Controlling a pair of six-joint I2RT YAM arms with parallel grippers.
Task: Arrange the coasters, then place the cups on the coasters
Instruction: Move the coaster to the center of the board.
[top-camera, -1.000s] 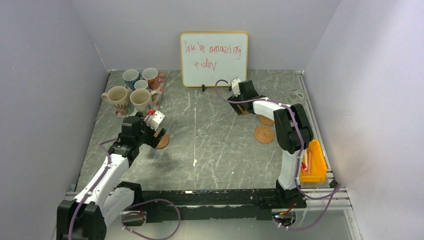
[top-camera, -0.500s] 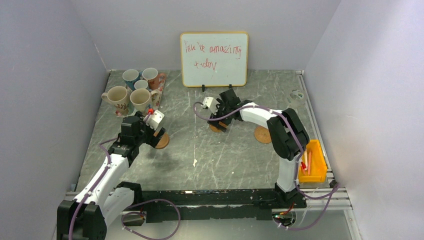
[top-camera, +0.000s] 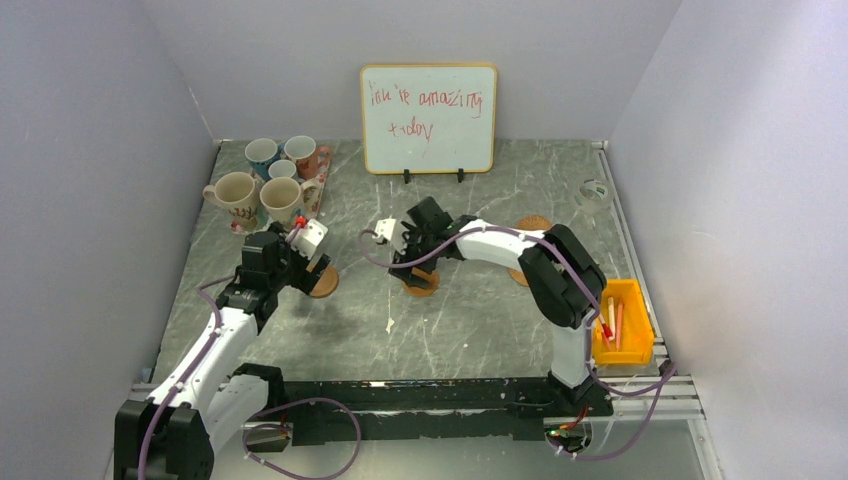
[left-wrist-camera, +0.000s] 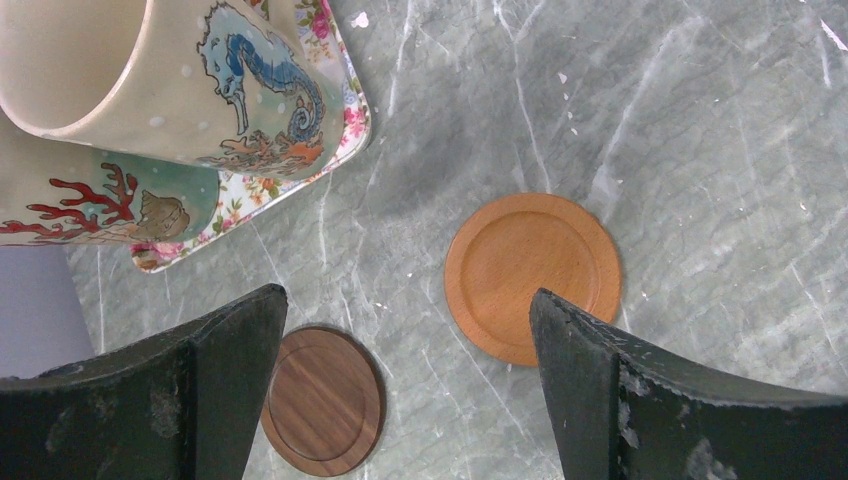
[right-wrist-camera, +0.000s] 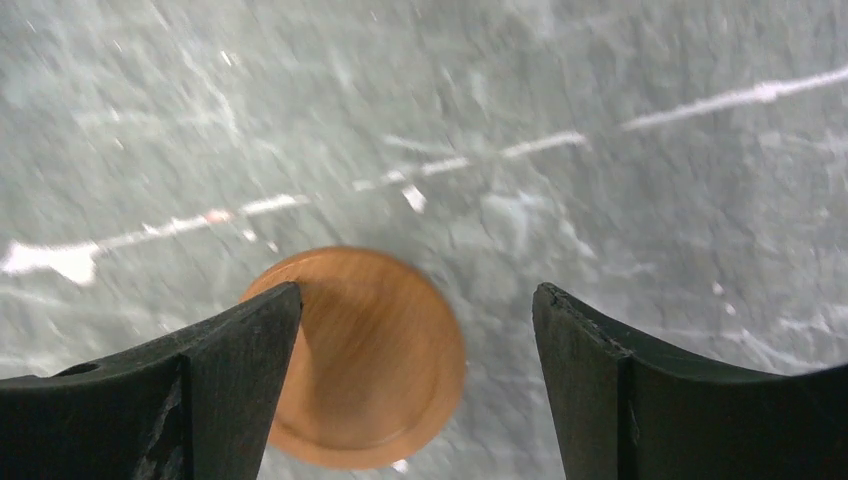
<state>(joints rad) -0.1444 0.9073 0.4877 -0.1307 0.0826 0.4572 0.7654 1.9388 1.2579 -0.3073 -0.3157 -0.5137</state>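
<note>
In the left wrist view a dark brown coaster (left-wrist-camera: 325, 400) and an orange coaster (left-wrist-camera: 532, 275) lie flat on the marble, apart from each other. My left gripper (left-wrist-camera: 408, 300) hovers open above them with nothing held; from above it (top-camera: 303, 268) sits beside a coaster (top-camera: 325, 283). My right gripper (right-wrist-camera: 417, 292) is open low over the table's middle (top-camera: 413, 268). A blurred orange coaster (right-wrist-camera: 370, 360) lies at its left finger. Two more coasters (top-camera: 533, 222) (top-camera: 517, 274) lie at the right. The cups (top-camera: 281, 198) stand grouped at the back left, the seahorse mug (left-wrist-camera: 200, 80) among them.
The cups stand on a floral tray (left-wrist-camera: 348, 125) at the back left. A whiteboard (top-camera: 428, 118) leans on the back wall. A yellow bin (top-camera: 622, 325) sits at the right edge. A small pale object (top-camera: 595, 188) lies at the back right.
My right arm has swept from the back right toward the table's middle, with an orange coaster moving along under its gripper. The left arm has not moved.
</note>
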